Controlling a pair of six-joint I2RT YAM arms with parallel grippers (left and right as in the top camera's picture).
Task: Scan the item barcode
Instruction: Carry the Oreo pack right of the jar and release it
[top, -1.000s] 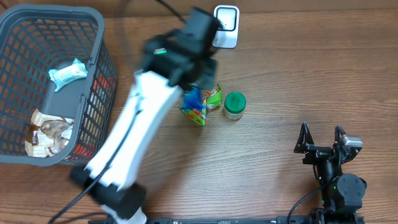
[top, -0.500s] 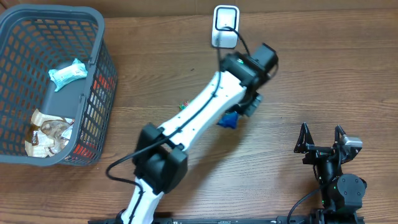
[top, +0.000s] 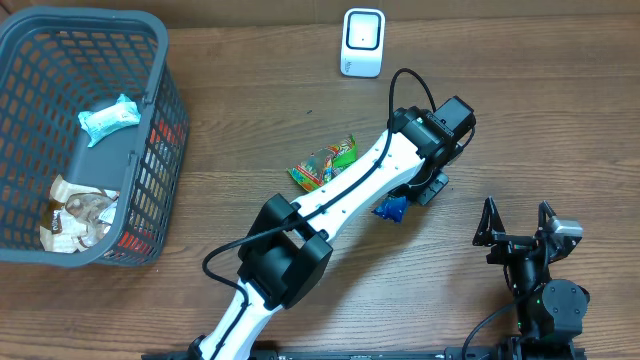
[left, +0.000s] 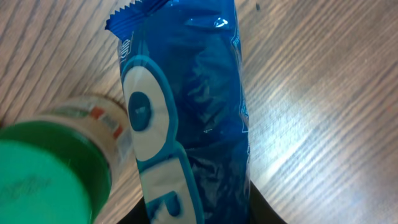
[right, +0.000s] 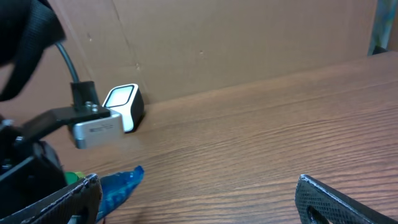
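L tool (top: 412, 192) is clamped on one end of the blue packet (left: 186, 106), low over the desk (top: 560, 120), w/ the green-lidded jar (left: 50, 180) just beside it. The scanner (top: 361, 42) sits well apart at the far edge. R tool (top: 518, 232) is parked, fingers apart, empty. Risks: end-only grip on slick film could slip in a swing; packet may clip the jar; no barcode visible, so it may face away from the scanner.
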